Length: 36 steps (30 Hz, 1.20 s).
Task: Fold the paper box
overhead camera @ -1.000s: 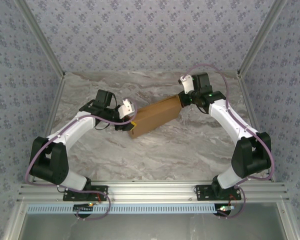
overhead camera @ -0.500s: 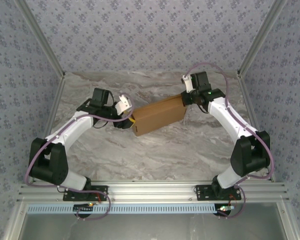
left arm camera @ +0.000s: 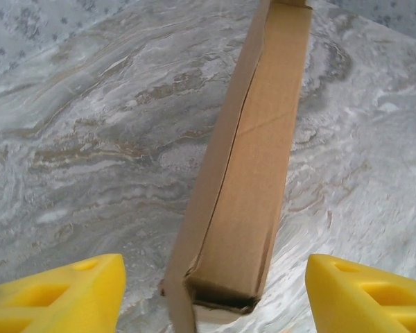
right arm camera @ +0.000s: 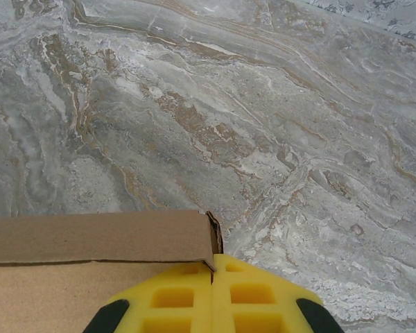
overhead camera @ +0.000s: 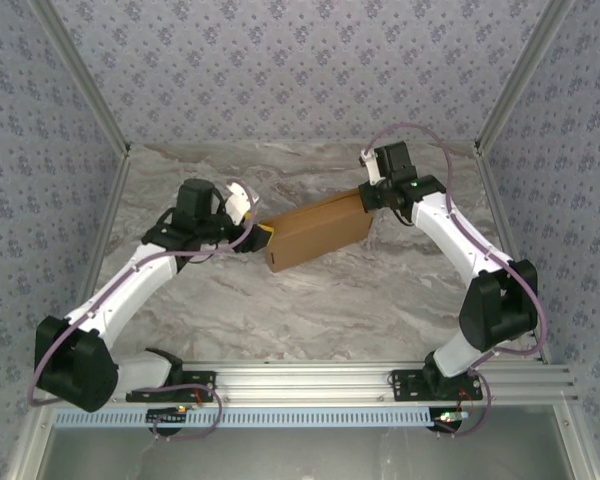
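**Left arm swings wide, right pinches the far corner**

The left arm has thrown its elbow out and low since a second ago, and the paper box (overhead camera: 318, 232) has slid a touch towards the right arm. It now stands slanted across the middle of the table (overhead camera: 380, 300), broad brown face to the front. The left gripper (left arm camera: 211, 295) is spread wide, with its yellow fingers (left arm camera: 62, 291) on either side of the box's near end and touching nothing. At the other end the right gripper (right arm camera: 213, 291) has its pads pressed together, and the box's corner wall runs into the seam, so it looks nipped. The near end gapes slightly, with one flap edge standing proud. The right gripper should anchor firmly while the left comes in square and presses that flap home gently, or the box may skate away.
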{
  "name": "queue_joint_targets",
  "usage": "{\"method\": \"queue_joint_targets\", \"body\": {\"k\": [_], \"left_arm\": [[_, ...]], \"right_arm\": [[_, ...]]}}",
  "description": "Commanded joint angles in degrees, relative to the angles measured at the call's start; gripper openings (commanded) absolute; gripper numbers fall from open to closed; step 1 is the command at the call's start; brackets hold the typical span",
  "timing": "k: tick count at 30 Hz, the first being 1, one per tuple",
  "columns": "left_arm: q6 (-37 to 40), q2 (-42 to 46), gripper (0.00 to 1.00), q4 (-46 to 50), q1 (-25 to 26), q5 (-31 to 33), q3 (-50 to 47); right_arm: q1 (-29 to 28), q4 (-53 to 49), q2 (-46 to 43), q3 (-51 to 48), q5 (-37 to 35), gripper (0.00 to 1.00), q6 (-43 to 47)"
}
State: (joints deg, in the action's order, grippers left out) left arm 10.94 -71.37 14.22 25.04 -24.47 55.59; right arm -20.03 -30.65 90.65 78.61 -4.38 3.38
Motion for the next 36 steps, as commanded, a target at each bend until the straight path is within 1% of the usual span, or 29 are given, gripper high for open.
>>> {"method": "queue_joint_targets", "body": {"k": [1,5,7,9,11,15,18,22,25,29,34,36], "left_arm": [[-10.6,-0.2,0.64,1.8,2.1,12.0,1.3],[-11.4,-1.8,0.52,7.4,4.5,16.3,4.4],[-11.0,-2.2,0.44,8.9,5.1,16.4,5.1],[-11.0,-2.5,0.34,9.9,5.6,16.6,5.7],[-11.0,-2.8,0.26,10.5,5.8,16.6,6.0],[-11.3,-3.3,0.15,11.1,6.0,16.7,6.5],[-12.1,-4.0,0.11,11.7,6.0,16.9,7.3],[-12.7,-5.1,0.11,12.9,6.0,17.8,8.4],[-12.6,-5.9,0.14,14.2,6.0,18.4,8.7],[-12.7,-6.0,0.14,15.0,6.0,18.4,8.7],[-13.8,-5.9,0.07,14.9,6.0,18.3,8.8],[-15.0,-5.7,0.07,14.4,6.0,18.3,8.7]], "right_arm": [[-0.6,-5.3,1.6,1.0,-0.9,0.03,-0.8],[-0.7,-5.3,1.3,1.0,-0.8,0.03,-0.8],[-0.7,-5.2,1.4,1.0,-0.8,0.03,-0.8],[-0.7,-5.2,1.5,1.0,-0.6,0.03,-0.7],[-0.6,-5.3,1.5,1.0,-0.7,0.03,-0.8],[-0.7,-5.2,1.7,1.0,-0.6,0.03,-0.8],[-0.6,-5.0,1.7,0.9,-0.5,0.03,-0.9],[-0.7,-5.0,1.6,0.8,-0.4,0.03,-1.0],[-0.7,-5.0,1.7,0.8,-0.3,0.03,-1.0],[-0.6,-5.0,1.7,0.9,-0.2,0.03,-1.0],[-0.6,-4.9,1.5,0.6,-0.2,0.03,-1.3],[-0.8,-4.6,1.4,0.2,-0.2,0.03,-1.5]]}}
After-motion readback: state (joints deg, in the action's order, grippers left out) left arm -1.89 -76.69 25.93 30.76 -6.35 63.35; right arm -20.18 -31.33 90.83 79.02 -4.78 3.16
